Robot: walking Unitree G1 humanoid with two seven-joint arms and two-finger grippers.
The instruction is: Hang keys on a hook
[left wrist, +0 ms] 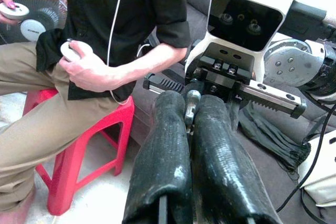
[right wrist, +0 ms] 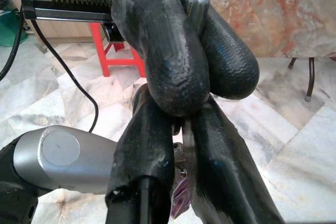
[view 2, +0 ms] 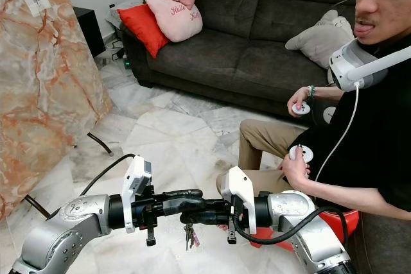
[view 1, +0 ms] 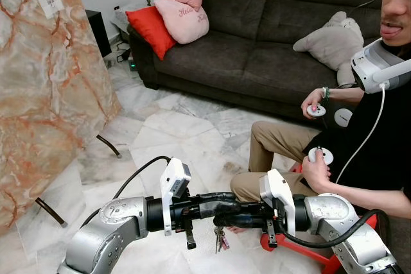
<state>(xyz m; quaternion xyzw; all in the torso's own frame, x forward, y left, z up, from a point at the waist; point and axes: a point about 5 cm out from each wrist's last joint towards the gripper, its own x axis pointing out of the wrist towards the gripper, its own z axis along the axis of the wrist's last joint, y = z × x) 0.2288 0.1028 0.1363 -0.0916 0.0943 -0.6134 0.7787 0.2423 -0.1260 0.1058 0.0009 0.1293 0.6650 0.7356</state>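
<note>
My two grippers meet fingertip to fingertip low in front of me, above the marble floor. A bunch of keys [view 1: 221, 239] with a purple tag [right wrist: 181, 203] dangles beneath them. The left gripper [view 1: 231, 199] reaches in from the left and is shut on a small metal piece. From the right, just below it, the right gripper [view 1: 219, 213] is shut on the key ring [right wrist: 187, 148]. Two dark legs stand on the floor under the marble panel [view 1: 45, 94] to my left, well away from the keys.
A person [view 1: 379, 133] sits on a red stool [left wrist: 89, 150] close on my right, holding controllers, with a knee near the right arm. A dark sofa [view 1: 257, 49] with cushions stands behind. Open marble floor [view 1: 173, 133] lies between me and the panel.
</note>
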